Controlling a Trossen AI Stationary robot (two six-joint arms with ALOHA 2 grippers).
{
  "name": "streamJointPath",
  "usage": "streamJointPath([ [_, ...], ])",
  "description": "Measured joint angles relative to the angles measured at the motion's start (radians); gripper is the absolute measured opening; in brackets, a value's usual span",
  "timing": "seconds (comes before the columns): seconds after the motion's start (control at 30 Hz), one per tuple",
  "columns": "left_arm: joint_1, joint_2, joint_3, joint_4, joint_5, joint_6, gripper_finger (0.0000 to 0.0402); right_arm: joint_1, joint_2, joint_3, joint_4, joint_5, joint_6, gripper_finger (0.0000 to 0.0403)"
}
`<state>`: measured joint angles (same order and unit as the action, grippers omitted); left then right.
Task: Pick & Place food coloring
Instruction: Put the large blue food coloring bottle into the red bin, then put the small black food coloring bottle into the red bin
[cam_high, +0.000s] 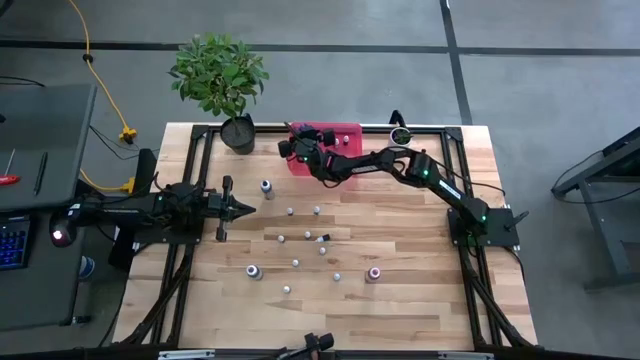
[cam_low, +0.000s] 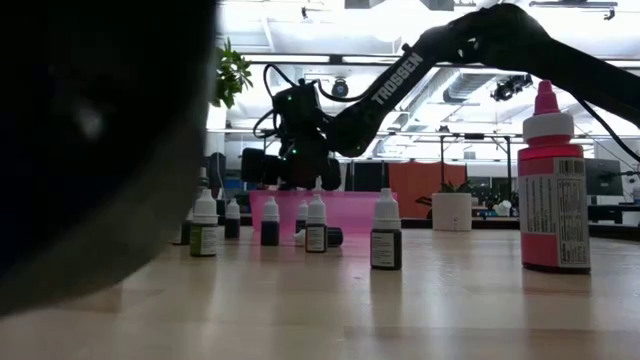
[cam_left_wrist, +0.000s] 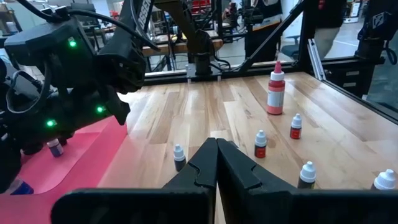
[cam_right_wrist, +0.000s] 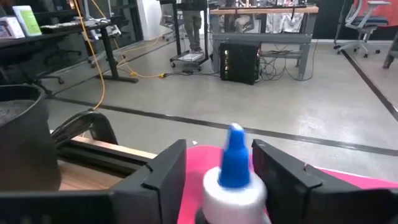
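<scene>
My right gripper reaches out over the pink tray at the table's far side, pointing nearly level. In the right wrist view a whitish food coloring bottle with a blue tip stands upright between its open fingers, over the pink tray. A strip of pink shows between the bottle and one finger. Another small bottle lies in the tray. Several small bottles stand on the wooden table. My left gripper waits shut near the table's left edge. My right gripper has one finger clear of the blue-tipped bottle. The other finger stands close against the bottle's shoulder; I cannot tell whether it touches. The bottle's base is hidden below the picture's edge.
Larger bottles stand among the small ones: a red one near the right, one near the left and a bluish one farther back. A potted plant and a small white pot flank the tray at the far edge.
</scene>
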<state>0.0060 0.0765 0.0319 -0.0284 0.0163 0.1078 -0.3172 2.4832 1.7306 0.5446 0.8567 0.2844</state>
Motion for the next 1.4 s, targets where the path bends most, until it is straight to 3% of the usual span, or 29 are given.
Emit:
streamJointPath([
  [0.53, 0.000, 0.000, -0.001, 0.001, -0.008, 0.000, 0.0000, 0.021, -0.013, 0.000, 0.057, 0.001, -0.139, 0.0185],
  [1.03, 0.000, 0.000, -0.004, 0.025, -0.008, -0.002, 0.0000, 0.051, -0.175, 0.000, -0.005, 0.079, -0.463, 0.0185],
  [1.13, 0.000, 0.000, -0.004, 0.026, -0.008, -0.002, 0.0000, 0.076, -0.247, 0.000, -0.116, 0.071, -0.500, 0.0185],
  [1.23, 0.000, 0.000, -0.004, 0.027, -0.008, -0.002, 0.0000, 0.104, -0.352, 0.000, -0.356, 0.014, -0.475, 0.0185],
  [1.4, 0.000, 0.000, -0.004, 0.027, -0.008, -0.002, 0.0000, 0.156, -0.537, 0.000, -0.774, -0.219, -0.392, 0.0185],
])
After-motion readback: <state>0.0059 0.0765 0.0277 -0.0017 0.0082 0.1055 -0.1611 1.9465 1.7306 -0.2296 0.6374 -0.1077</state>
